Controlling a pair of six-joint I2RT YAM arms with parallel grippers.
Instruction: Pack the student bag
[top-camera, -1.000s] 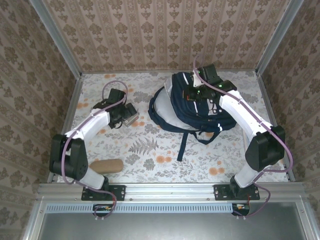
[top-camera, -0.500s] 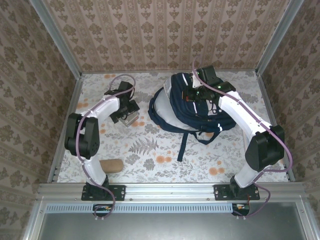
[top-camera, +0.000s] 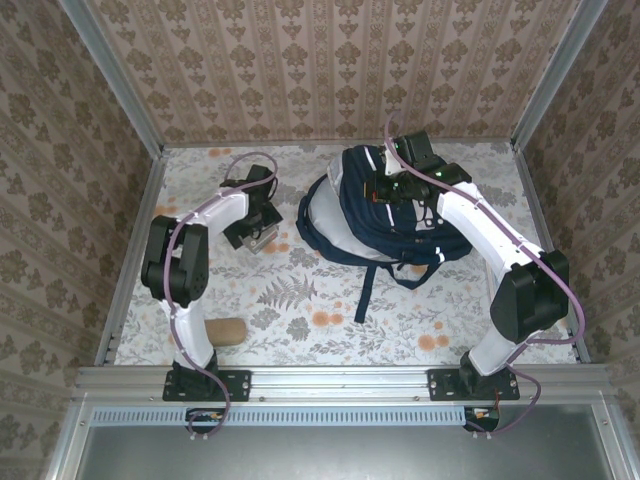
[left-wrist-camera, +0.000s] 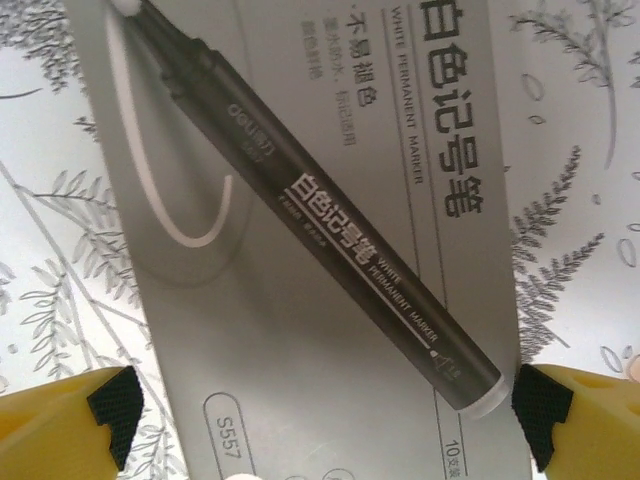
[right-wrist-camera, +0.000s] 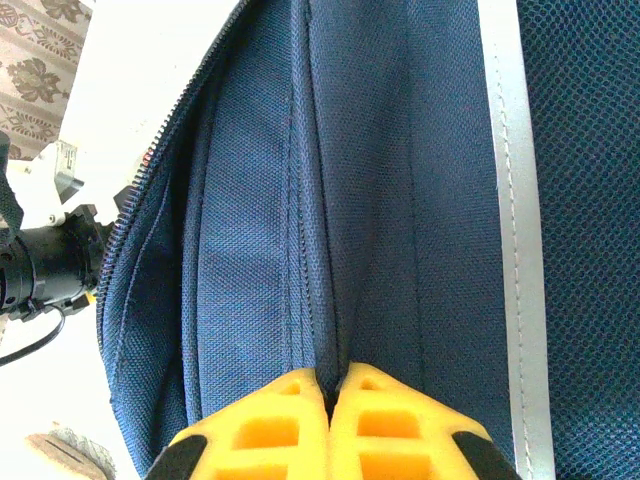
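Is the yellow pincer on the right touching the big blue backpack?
Touching. In the right wrist view, the right pincer is shut on a fold of the student bag, with the navy fabric pinched between its tips.

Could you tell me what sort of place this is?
Probably a robot test cell: wallpapered panels in an aluminium frame, a floral-covered table, left arm and right arm bolted down.

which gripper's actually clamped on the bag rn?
The right gripper: its jaws are shut on a navy fabric fold of the student bag. The left gripper stands open over the marker box.
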